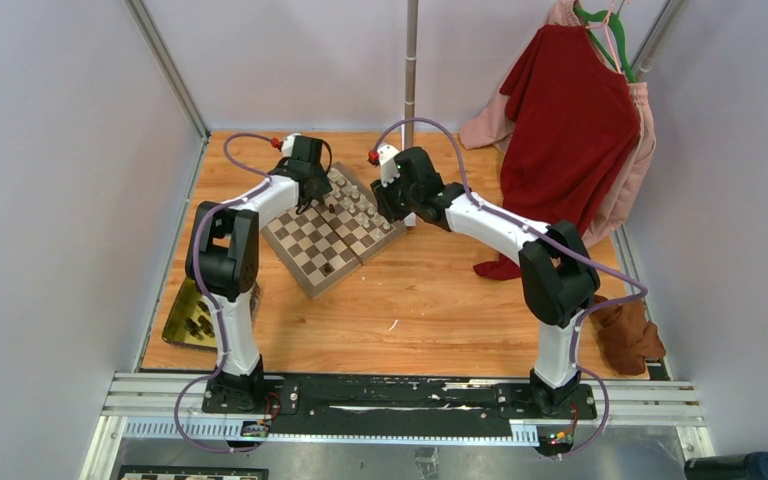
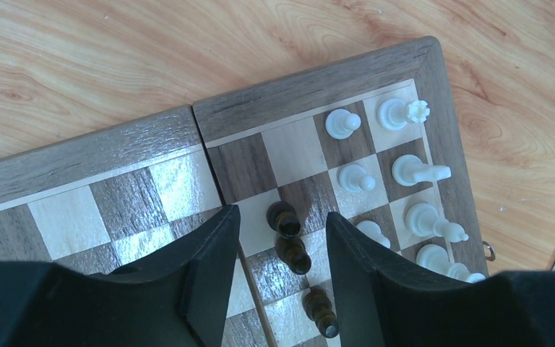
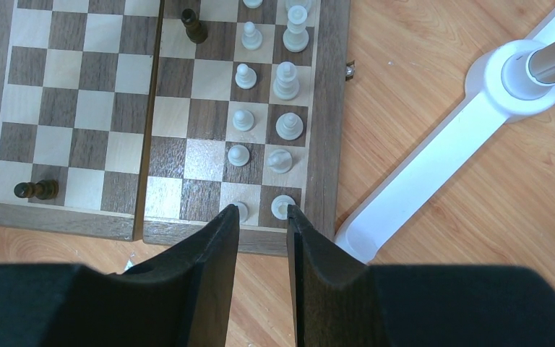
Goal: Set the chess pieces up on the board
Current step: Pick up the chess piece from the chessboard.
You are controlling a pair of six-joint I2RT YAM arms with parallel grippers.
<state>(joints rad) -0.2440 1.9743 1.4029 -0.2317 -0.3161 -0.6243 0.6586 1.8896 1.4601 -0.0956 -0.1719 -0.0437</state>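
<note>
- Dark brown pieces [image 2: 293, 253], three of them, stand in a line on the board [image 2: 296, 87], just on the cream side of its centre seam and one file short of the cream-white pieces [image 2: 355, 178].
- The cream-white pieces fill two rows along one edge of the board, all of the back row standing upright. The dark side looks barely begun, so the task seems well short of done.
- The left end effector [image 2: 280, 215] straddles the dark line with its jaws apart. Board shows on both sides of the pieces, so nothing is gripped yet.
- To do this pick well, it should centre on one dark piece only and come down low on its body. It should close squarely so the neighbours in the line are not knocked, and keep the outer finger off the nearest cream pawn.
- A lone dark piece [image 3: 36, 189] stands upright near the opposite corner of the board.
- The right end effector [image 3: 261, 211] hangs over the board's rim beside the cream corner, its jaws a little apart and holding nothing. It is best kept clear.
- The board sits askew on the wooden bench [image 1: 440, 300], with a yellow tray [image 1: 175, 325] holding more dark pieces well apart by the left arm's base.
</note>
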